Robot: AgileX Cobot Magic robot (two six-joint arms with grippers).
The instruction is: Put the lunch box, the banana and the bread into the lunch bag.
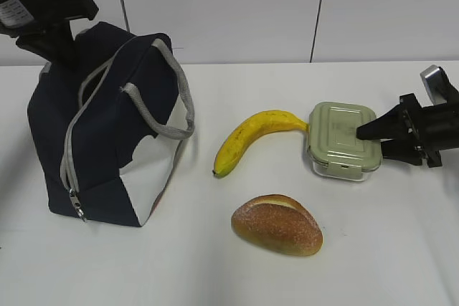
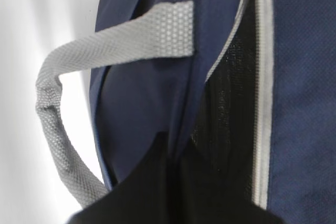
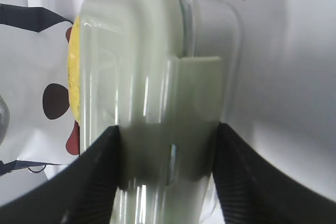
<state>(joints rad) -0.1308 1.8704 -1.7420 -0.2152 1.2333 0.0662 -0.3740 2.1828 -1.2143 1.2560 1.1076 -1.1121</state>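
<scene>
The navy lunch bag (image 1: 107,141) stands at the left with its grey zipper open. My left gripper (image 1: 56,39) is at the bag's top back corner. In the left wrist view my left gripper (image 2: 176,182) is shut on the lunch bag's (image 2: 142,103) fabric edge beside the opening. The lunch box (image 1: 341,137) with its sage-green lid sits on the table at the right. My right gripper (image 1: 373,142) is closed on its right end. In the right wrist view my right gripper (image 3: 165,182) has a finger touching each face of the lunch box (image 3: 136,77). The banana (image 1: 251,137) lies between bag and box, its tip against the box. The bread (image 1: 277,225) lies in front.
The white table (image 1: 401,249) ends at a white panelled wall (image 1: 251,5) behind. The bag's grey strap handles (image 1: 183,105) hang over its white end panel. The banana (image 3: 73,72) and the bag's white spotted panel (image 3: 31,66) show past the box in the right wrist view.
</scene>
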